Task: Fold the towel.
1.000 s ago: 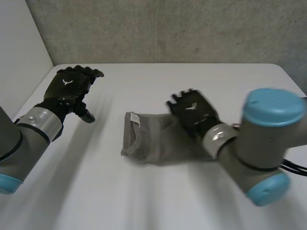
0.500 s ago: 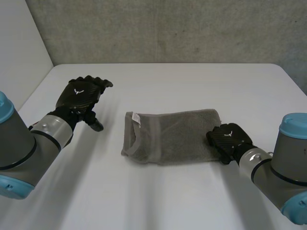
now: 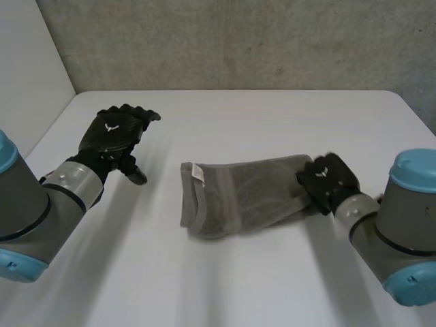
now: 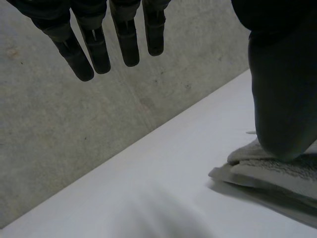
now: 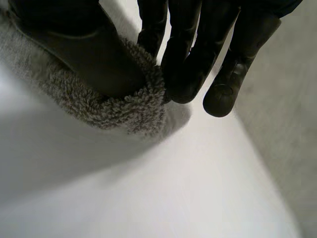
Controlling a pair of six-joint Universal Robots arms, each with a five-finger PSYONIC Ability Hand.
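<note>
we see a flat white table [image 3: 272, 116] with a grey terry-cloth towel [image 3: 245, 197] lying near its middle, already doubled into a long band, a small white label [image 3: 197, 172] at one end. our black right hand [image 3: 327, 180] pinches the towel's opposite end between thumb and fingers. our black left hand [image 3: 112, 133] hovers well apart, fingers straight, holding nothing. we judge another fold across remains.
</note>
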